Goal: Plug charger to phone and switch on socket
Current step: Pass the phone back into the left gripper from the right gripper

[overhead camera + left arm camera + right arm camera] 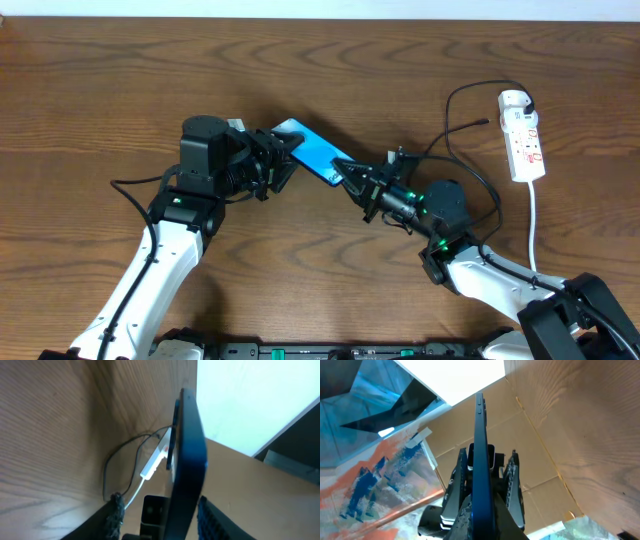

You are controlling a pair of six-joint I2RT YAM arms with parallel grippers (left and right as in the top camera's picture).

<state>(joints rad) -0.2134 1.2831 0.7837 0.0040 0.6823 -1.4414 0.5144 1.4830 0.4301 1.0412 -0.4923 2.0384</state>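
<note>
The phone (312, 150), its blue back facing up, is held tilted above the table between my two grippers. My right gripper (356, 179) is shut on its lower right end; in the right wrist view (481, 517) the fingers press on the phone's flat faces. My left gripper (282, 160) is open around the phone's other end, and the left wrist view (160, 505) shows gaps beside the phone (187, 455). The socket (523, 135) lies at the far right. The charger (452, 125) loops from it, its tip (487, 122) loose on the table.
The socket's white cord (533, 225) runs toward the front edge past my right arm. In the left wrist view the socket (154, 462) and black cable (120, 452) lie beyond the phone. A black cable (130, 183) trails beside my left arm.
</note>
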